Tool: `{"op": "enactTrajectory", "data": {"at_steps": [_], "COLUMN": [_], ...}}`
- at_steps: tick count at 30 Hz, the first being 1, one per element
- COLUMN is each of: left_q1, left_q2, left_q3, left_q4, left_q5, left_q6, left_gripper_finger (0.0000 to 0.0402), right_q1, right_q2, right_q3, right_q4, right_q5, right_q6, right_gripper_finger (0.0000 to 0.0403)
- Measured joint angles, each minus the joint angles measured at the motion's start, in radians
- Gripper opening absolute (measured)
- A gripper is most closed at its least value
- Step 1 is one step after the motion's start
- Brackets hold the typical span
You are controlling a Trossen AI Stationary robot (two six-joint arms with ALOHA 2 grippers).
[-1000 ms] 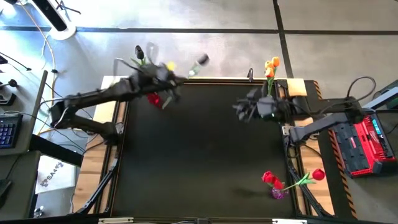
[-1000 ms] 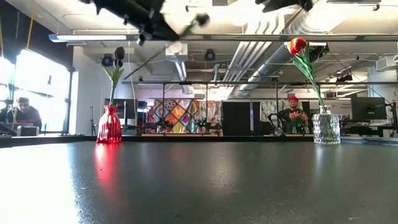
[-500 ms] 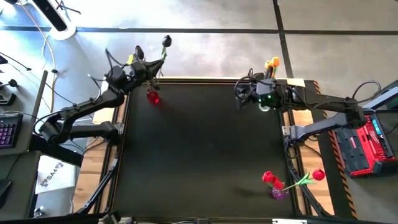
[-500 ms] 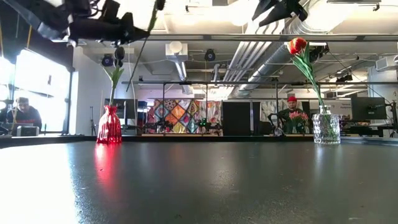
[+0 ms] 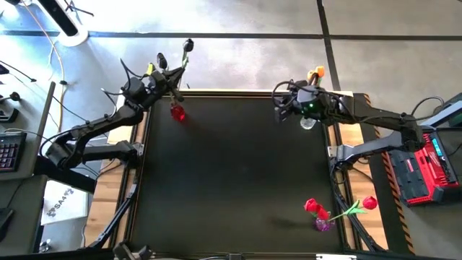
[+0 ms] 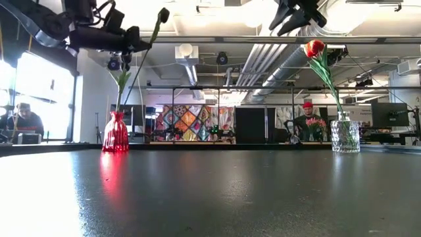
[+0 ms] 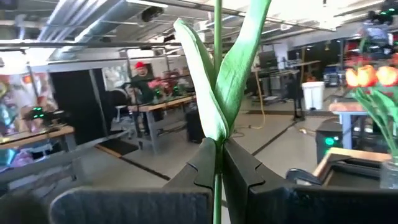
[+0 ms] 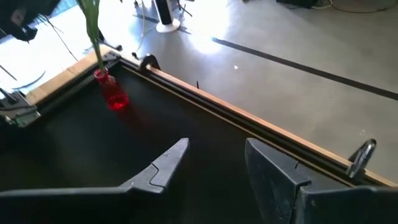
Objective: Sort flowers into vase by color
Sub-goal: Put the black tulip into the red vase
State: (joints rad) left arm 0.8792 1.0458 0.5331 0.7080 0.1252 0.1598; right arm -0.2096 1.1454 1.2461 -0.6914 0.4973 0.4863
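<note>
A black-headed artificial tulip with a long thin green stem [image 6: 146,49] is held high over the far left corner of the black table [image 5: 231,180] by the left gripper [image 7: 217,163], whose two dark fingers are clenched on the stem just below the leaves. In the low view the stem is seen slanting, with its lower end close above the small red glass vase [image 6: 116,133], where another dark-headed flower [image 6: 125,56] already stands. The step in hand is judged to be the seating of this stem in that vase.

For this to be done well, the stem should first be brought nearer to upright, so that its tip is aimed into the narrow neck rather than at the rim. The descent is best made slowly, since a light vase may be tipped by a sideways push. The leaves of the flower already inside should be kept clear. The grip should be loosened only once the stem is well down in the neck.

The right gripper [image 8: 214,163] is held above the table's far right corner with its fingers spread and nothing between them, near the vase holding orange tulips [image 5: 315,74]. At the near right, red tulips [image 5: 315,208] are standing in a small purple vase [image 6: 345,135].
</note>
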Motion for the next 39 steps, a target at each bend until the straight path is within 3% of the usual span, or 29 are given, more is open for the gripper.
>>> {"op": "enactTrajectory", "data": {"at_steps": [7, 17, 28, 39], "left_q1": [0.038, 0.038, 0.038, 0.038], "left_q2": [-0.049, -0.151, -0.163, -0.163], "left_q3": [-0.155, -0.298, -0.308, -0.308], "left_q4": [0.137, 0.178, 0.241, 0.163], "left_q5": [-0.048, -0.101, -0.062, -0.06], "left_q6": [-0.135, -0.107, -0.113, -0.157], "left_gripper_finger": [0.0, 0.0, 0.0, 0.0005], "right_q1": [0.0, -0.017, -0.065, -0.065], "right_q2": [0.0, 0.0, 0.0, 0.0], "right_q3": [0.0, 0.0, 0.0, 0.0], "right_q4": [-0.059, -0.068, -0.042, -0.043], "right_q5": [0.0, 0.007, -0.047, -0.091], "right_q6": [-0.005, -0.05, -0.06, -0.038], "right_gripper_finger": [0.0145, 0.0145, 0.0145, 0.0145]}}
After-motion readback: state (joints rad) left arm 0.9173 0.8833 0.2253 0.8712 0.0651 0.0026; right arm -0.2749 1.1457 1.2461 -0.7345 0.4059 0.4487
